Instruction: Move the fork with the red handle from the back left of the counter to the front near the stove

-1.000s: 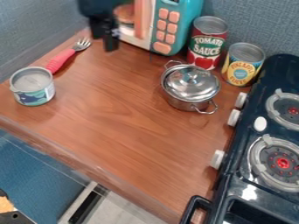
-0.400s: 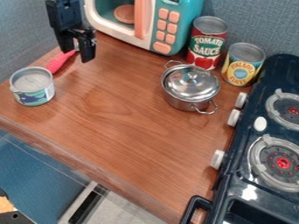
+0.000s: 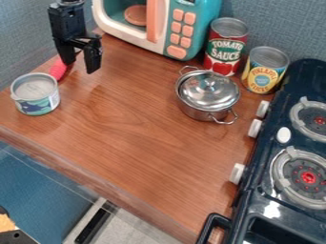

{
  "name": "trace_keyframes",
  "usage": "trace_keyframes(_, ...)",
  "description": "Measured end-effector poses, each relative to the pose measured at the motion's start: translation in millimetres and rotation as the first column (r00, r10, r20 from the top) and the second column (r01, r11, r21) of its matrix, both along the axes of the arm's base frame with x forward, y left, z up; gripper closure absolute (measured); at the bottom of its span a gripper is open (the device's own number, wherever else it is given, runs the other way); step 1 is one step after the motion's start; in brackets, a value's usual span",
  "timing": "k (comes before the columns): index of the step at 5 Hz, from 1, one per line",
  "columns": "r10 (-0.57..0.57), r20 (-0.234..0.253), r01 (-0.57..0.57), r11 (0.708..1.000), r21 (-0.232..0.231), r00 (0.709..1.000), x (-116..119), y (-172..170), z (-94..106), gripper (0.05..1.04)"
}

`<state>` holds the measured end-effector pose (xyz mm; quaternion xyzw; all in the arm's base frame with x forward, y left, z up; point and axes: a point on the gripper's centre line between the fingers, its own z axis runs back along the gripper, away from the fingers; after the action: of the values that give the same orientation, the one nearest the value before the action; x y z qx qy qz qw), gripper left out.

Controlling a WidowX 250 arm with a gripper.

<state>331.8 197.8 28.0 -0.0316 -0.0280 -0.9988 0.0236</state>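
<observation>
"What's nearest?"

"The black toy stove (image 3: 255,214), toward four o'clock. Beyond it, between nine and ten, a low tin (image 3: 36,95) stands upright; its flat top is pale metal, and I can't tell what's inside."

"And the pot?"

"The steel pot (image 3: 202,112) sits between one and two, its shiny lid (image 3: 208,89) on, so the contents are hidden. Behind it are two upright cans: the yellow-labelled one (image 3: 262,76) at two, the red-labelled one (image 3: 225,46) at one. I can't see into either."

"Where's the fork?"

"At ten, beyond the low tin. Its red handle (image 3: 58,70) shows; the rest is hidden behind the gripper (image 3: 81,66), whose fingers are spread apart. I can't tell whether they touch it."

"Farthest?"

"The teal microwave (image 3: 196,33) near twelve, with a round orange plate (image 3: 136,15) inside."

"Any change?"

"A second ago the gripper was at eleven, in front of the microwave; it has moved toward ten-thirty, covering the fork's tines. The pot, tin and cans haven't moved."
</observation>
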Motion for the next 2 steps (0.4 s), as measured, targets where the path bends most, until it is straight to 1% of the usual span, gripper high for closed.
trace_keyframes(1,0.009,-0.001,-0.009,1.0,0.004,1.0,-0.7,1.5,0.6,0.084)
trace_keyframes(2,0.022,0.005,-0.021,1.0,-0.012,1.0,-5.0,2.8,1.5,0.084)
